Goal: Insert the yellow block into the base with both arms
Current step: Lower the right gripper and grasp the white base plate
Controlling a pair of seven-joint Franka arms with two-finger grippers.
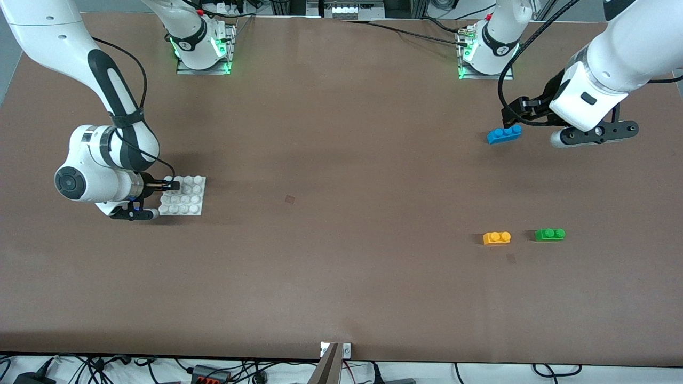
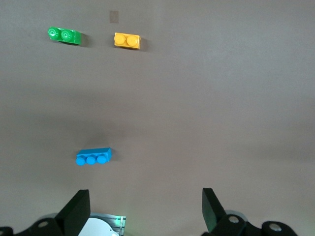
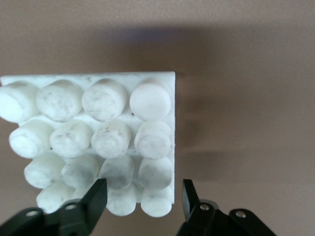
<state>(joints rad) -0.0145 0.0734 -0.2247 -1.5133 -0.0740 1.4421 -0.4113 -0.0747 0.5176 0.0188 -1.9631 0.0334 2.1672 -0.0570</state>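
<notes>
Right gripper [image 3: 142,199] jaws closing on base [image 1: 184,198] edge; left gripper [image 2: 142,214] jaws apart above table [image 1: 341,160].

No legible text, label, brand or number found anywhere. Small round marks seen on the arms' bases [image 1: 198,45], too tiny to be made out. Nothing printed on the bricks or the table [image 1: 341,266].
</notes>
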